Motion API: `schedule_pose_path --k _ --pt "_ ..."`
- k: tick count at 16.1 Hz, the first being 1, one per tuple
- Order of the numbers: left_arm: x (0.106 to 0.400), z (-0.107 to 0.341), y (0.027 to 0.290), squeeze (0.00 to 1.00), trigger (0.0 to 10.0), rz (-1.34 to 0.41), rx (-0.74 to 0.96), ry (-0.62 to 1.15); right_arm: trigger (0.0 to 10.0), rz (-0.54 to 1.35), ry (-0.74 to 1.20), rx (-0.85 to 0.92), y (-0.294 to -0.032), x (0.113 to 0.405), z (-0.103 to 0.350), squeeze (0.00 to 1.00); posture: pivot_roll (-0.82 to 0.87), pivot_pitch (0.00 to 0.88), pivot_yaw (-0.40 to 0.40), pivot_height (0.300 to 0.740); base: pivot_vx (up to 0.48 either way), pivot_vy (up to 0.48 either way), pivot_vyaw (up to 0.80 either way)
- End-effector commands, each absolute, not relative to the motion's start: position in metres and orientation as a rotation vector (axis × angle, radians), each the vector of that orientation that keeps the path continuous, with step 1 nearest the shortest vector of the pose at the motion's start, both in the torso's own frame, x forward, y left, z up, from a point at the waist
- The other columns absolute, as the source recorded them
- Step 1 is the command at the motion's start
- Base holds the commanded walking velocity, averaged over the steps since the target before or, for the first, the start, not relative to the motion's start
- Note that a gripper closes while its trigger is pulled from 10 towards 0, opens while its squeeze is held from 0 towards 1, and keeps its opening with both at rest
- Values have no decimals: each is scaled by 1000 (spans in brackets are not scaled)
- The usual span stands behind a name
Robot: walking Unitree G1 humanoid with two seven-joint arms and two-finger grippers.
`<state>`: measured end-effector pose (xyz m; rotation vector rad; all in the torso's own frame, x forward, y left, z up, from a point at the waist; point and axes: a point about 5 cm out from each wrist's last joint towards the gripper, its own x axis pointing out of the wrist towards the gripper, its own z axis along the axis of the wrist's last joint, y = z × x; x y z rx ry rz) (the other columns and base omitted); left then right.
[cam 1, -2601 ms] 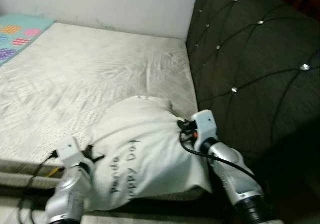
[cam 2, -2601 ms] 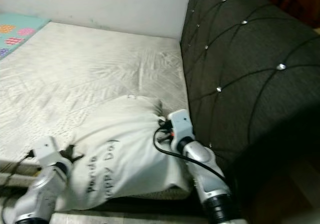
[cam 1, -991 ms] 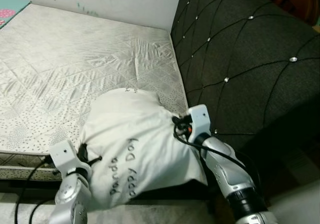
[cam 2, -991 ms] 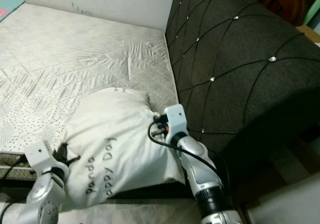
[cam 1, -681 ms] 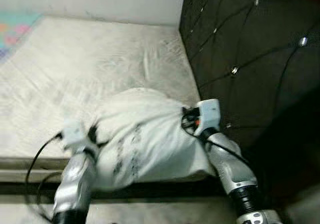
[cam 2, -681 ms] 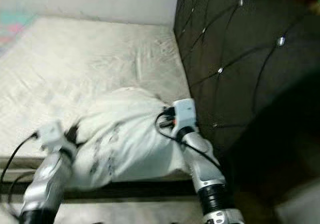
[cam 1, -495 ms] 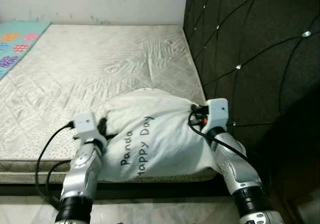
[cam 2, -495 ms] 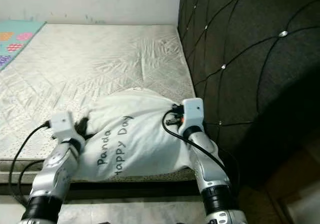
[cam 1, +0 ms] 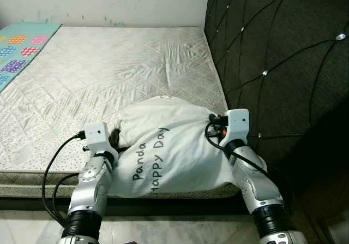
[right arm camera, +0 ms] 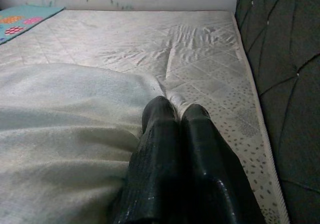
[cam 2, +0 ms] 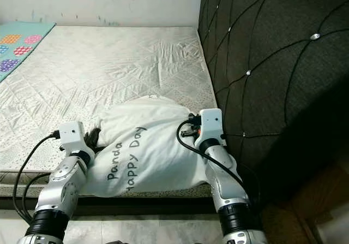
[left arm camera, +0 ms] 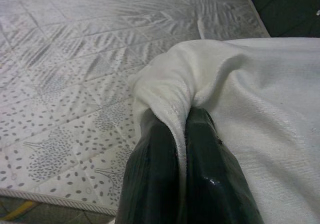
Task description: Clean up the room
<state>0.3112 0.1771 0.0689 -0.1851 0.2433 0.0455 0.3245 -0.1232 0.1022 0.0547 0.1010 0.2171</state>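
Observation:
A white pillow printed "Panda Happy Day" lies on the near edge of the quilted mattress, close to the dark headboard. My left gripper is shut on the pillow's left corner. In the left wrist view a fold of white cloth is pinched between the black fingers. My right gripper is shut on the pillow's right side, next to the headboard. The right wrist view has its fingers pressed together with the pillow bunched beside them.
A dark tufted headboard rises along the right of the bed. A teal patterned cover lies at the mattress's far left. A pale wall runs behind the bed, and tiled floor shows below its near edge.
The view swung about and has steadied, now looking squarely at the bed. Both grippers have kept their hold on the pillow, which stays at the mattress's near edge.

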Motion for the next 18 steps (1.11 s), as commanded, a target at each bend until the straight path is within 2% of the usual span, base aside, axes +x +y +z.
schedule_pose_path --k 1,5,9,14,18 --pt "316 87 170 0 10000 -20 -174 143 10000 222 -30 59 -122 330 127 0 -129 0 29 740 0 0 0" --pt "312 86 170 0 10000 -28 -184 140 10000 231 -13 47 -124 327 121 0 -111 0 25 740 0 0 0" --pt "313 88 174 0 10000 -1 -226 121 10000 246 -40 50 -118 328 132 0 -133 0 -4 740 299 0 0" --pt "306 83 171 0 10000 -6 -232 136 10000 254 -17 50 -118 320 124 0 -124 0 -7 740 331 0 -589" --pt "304 82 172 0 10000 5 -236 143 10000 261 -9 36 -120 321 123 0 -124 0 -13 740 337 0 0"
